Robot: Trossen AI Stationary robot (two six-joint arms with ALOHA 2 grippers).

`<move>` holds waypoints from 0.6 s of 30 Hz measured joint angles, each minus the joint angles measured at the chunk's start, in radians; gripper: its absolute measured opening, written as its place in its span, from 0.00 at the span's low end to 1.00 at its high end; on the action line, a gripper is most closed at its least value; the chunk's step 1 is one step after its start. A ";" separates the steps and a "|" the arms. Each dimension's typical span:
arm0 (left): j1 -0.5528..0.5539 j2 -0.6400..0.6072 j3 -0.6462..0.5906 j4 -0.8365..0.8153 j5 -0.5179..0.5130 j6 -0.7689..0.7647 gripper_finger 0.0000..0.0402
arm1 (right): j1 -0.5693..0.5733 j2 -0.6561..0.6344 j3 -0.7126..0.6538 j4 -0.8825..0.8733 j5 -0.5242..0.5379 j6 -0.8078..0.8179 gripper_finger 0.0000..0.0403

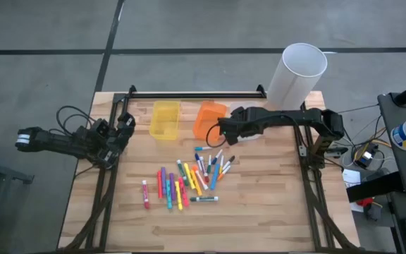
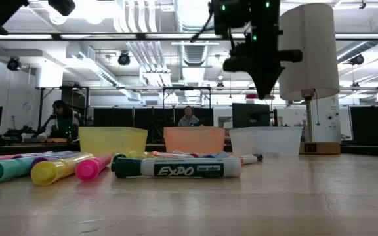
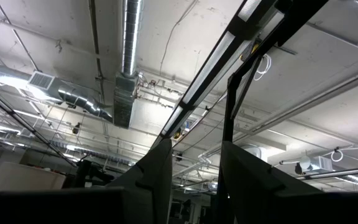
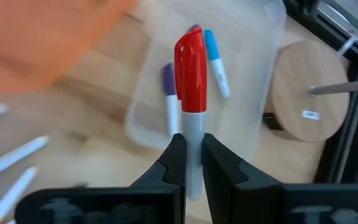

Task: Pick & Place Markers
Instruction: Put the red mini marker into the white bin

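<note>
R gripper (image 4: 191, 163) fingers clamped on red-capped marker (image 4: 191, 74), above clear bin (image 4: 241, 56) nr tabletop's far edge. L gripper (image 1: 123, 125) at left edge, fingers apart.

Both arms were black, chunky. Left arm (image 1: 76, 143) had white end, looped black cables beside it.

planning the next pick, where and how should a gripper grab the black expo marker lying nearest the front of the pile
Grip the black Expo marker mid-barrel, on its white labelled section, coming straight down from above. It lies flat on the table at the pile's near edge, so the fingers can straddle its width. The right gripper is shut on a red-capped marker; the left gripper is parked open.
</note>
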 joint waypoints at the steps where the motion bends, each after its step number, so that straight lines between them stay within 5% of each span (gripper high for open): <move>1: 0.000 0.000 0.000 0.000 0.000 0.000 0.33 | -0.016 0.001 -0.013 0.007 0.000 -0.002 0.06; 18: 0.000 0.000 0.000 0.000 0.009 0.000 0.33 | -0.175 0.006 -0.227 0.261 -0.056 -0.074 0.06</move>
